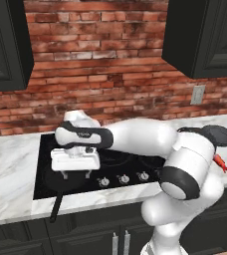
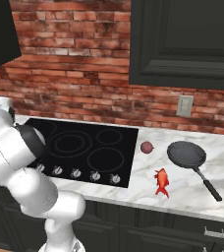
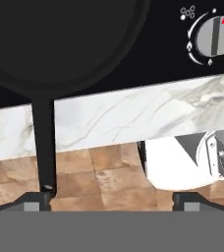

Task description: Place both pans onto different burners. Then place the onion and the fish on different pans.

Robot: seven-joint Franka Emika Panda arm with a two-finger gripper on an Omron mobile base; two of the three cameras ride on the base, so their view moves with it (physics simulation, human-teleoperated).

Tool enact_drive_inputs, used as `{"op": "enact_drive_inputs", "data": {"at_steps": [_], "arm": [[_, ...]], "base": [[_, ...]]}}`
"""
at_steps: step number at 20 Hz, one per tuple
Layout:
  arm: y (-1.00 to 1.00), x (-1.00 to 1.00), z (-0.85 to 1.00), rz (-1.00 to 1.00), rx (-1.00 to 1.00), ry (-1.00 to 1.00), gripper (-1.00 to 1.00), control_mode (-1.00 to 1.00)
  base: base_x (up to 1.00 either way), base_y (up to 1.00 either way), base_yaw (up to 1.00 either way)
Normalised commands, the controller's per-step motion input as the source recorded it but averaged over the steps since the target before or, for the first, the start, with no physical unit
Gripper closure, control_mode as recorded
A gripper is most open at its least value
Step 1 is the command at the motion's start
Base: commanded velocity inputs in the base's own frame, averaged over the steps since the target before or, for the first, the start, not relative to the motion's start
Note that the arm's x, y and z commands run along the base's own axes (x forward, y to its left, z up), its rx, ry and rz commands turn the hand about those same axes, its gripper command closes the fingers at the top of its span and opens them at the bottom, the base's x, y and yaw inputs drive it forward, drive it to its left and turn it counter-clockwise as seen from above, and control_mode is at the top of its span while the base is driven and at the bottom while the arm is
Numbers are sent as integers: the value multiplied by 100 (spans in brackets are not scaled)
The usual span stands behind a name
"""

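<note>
The larger black pan (image 3: 60,44) sits on the front-left burner of the cooktop (image 1: 130,162), and its handle (image 1: 56,206) juts out over the counter's front edge. My gripper (image 1: 76,174) hovers just above that handle, open and holding nothing. In the hand view the handle (image 3: 44,142) runs down beside one fingertip (image 3: 35,200). On the marble to the right of the cooktop lie the smaller pan (image 2: 186,153), the maroon onion (image 2: 147,146) and the orange fish (image 2: 161,181). Ring burners (image 2: 72,143) show on the glass.
A row of silver knobs (image 2: 75,173) lines the cooktop's front edge, and one knob (image 3: 213,38) appears close in the hand view. A brick wall (image 2: 84,83) and dark upper cabinets (image 2: 182,39) stand behind. A wall outlet (image 2: 184,106) sits above the right counter.
</note>
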Motion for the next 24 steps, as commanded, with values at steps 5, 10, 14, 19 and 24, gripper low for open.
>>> {"op": "enact_drive_inputs", "data": {"at_steps": [5,10,14,19,24], "arm": [[-100,-43,14,7,0,-22,-100,-100],[-100,-43,18,15,0,-38,-100,-100],[-92,-19,38,15,0,-35,-100,-100],[-96,0,62,18,2,-8,-100,-100],[-99,0,52,20,1,0,-100,-100]], "base": [[0,0,0],[0,0,0],[0,0,0],[0,0,0],[0,0,0]]}}
